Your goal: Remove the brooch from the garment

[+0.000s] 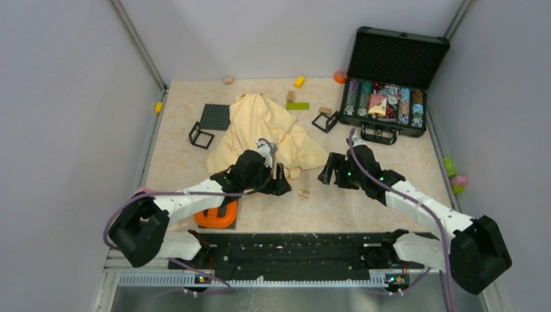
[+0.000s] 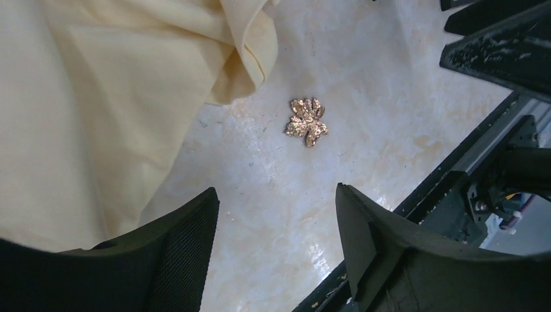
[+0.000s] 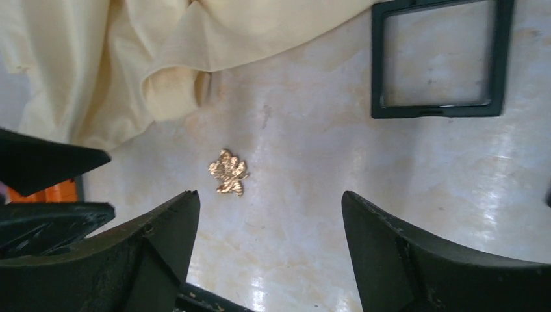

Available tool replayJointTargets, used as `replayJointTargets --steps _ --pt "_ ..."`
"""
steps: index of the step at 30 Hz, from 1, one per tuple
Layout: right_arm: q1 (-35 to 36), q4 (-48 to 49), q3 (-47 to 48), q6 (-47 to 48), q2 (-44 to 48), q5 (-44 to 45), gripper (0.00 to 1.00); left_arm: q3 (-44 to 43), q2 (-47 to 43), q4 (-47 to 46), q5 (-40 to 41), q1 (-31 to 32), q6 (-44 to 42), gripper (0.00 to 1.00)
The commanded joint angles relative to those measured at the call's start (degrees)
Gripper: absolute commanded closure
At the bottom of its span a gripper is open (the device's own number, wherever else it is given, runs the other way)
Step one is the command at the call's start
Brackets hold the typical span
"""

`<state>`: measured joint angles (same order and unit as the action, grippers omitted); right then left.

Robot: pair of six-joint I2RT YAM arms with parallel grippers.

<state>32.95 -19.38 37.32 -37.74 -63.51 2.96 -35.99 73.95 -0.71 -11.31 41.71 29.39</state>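
From above, the brooch (image 1: 303,192) lies on the bare desk (image 1: 364,208), off the garment (image 1: 263,127) and just beside its near edge. It sits in the gap between the two arms. The left fingers (image 1: 281,185) are to its left and the right fingers (image 1: 328,171) are to its right and a little farther back. Both are close to it, and this view does not settle which is nearer.

In the left wrist view, the left fingers (image 2: 175,250) are spread wide with nothing between them. The brooch (image 2: 307,121) lies flat ahead of the gap, off-centre toward the right-hand finger. It is near a folded corner of the garment (image 2: 97,104) but apart from it. It is leaf-like and jagged, with no clear long axis. The dark right fingers (image 2: 497,55) fill the upper right corner.

In the right wrist view, the right fingers (image 3: 396,257) are also spread and empty. The brooch (image 3: 228,172) lies just ahead of the left-hand fingertip, not centred in the gap. The garment (image 3: 195,39) is beyond it and a black square frame (image 3: 435,112) is off to the right. The left fingers (image 3: 45,169) reach in from the left edge.

The brooch looks already free of the cloth. To pinch it, either arm would likely need a small sideways shift to centre it.
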Motion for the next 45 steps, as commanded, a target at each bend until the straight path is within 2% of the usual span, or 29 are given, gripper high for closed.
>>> replayJointTargets --steps 1,3,8,16,21,28,37,45 --pt "-2.2 14.8 -6.4 -3.4 0.9 -17.1 0.21 0.0 3.2 -8.7 -4.3 -0.4 7.1 0.35" --pt "-2.3 22.5 -9.6 -8.2 -0.9 -20.7 0.24 0.0 5.3 -10.9 -6.2 -0.3 9.3 0.41" --pt "-2.2 32.5 -13.5 -15.0 -6.1 -24.8 0.27 2.0 9.9 -19.8 -10.8 -1.7 15.7 0.44" --pt "-1.5 29.9 -11.9 -13.9 -10.6 -21.6 0.39 1.7 17.0 -23.7 -13.2 -2.2 19.2 0.44" --pt "-0.7 32.0 -11.4 -15.1 -14.2 -21.7 0.51 2.3 21.4 -29.5 -15.5 -2.2 22.4 0.49" --pt "0.1 34.7 -11.2 -16.2 -18.3 -21.5 0.55 2.1 24.1 -30.4 -15.1 -2.2 22.4 0.49" --pt "0.2 36.5 -11.3 -16.6 -22.0 -19.9 0.73 1.8 27.2 -34.4 -15.2 -2.2 23.5 0.50" --pt "0.2 38.8 -12.6 -17.4 -23.7 -19.9 0.81 2.4 30.5 -41.8 -18.0 -2.2 27.0 0.51"
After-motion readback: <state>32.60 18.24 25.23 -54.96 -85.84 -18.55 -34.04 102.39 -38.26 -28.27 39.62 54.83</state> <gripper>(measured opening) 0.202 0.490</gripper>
